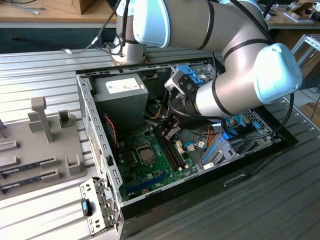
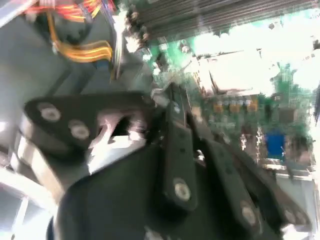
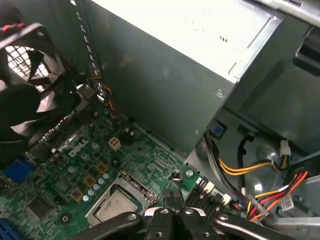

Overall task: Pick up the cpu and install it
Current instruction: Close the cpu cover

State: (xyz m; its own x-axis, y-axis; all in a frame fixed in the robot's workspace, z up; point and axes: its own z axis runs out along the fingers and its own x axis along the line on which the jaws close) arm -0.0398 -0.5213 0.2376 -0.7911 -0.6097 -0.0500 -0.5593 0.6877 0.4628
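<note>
**A:** Where was the cpu [image 3: 116,204] at that moment?

**B:** It lay flat in the socket on the motherboard [image 1: 150,165], inside the open computer case [image 1: 100,145]. In the first wrist view its grey metal top showed inside the socket frame [image 3: 131,184], so I judged it already seated, though I couldn't tell whether the frame was latched.

**A:** And the claw [image 3: 169,216]?

**B:** It hung just above the board, near the socket and over the memory slots [image 1: 172,150]. In the first wrist view its dark fingers [image 3: 161,220] sat pressed together with nothing between them, so I read it as clenched and carrying nothing.

**A:** Why was the arm bent in like that?

**B:** The case lay on its side with the panel off, so the board faced up. The arm [image 1: 235,90] reached down over the case wall, probably to keep clear of the power supply [image 1: 121,95] and the cable bundle [image 3: 265,192] beside the socket.

**A:** What did it all rest on?

**B:** A ribbed grey metal bench [image 1: 40,70]. At the exterior view's left sat a grey fixture tray [image 1: 35,150] with upright posts and slots, some with long narrow parts lying in them. Behind the bench ran a wooden worktop with loose cables, and the case fan [image 3: 30,75] showed at the board's edge in the first wrist view.
</note>
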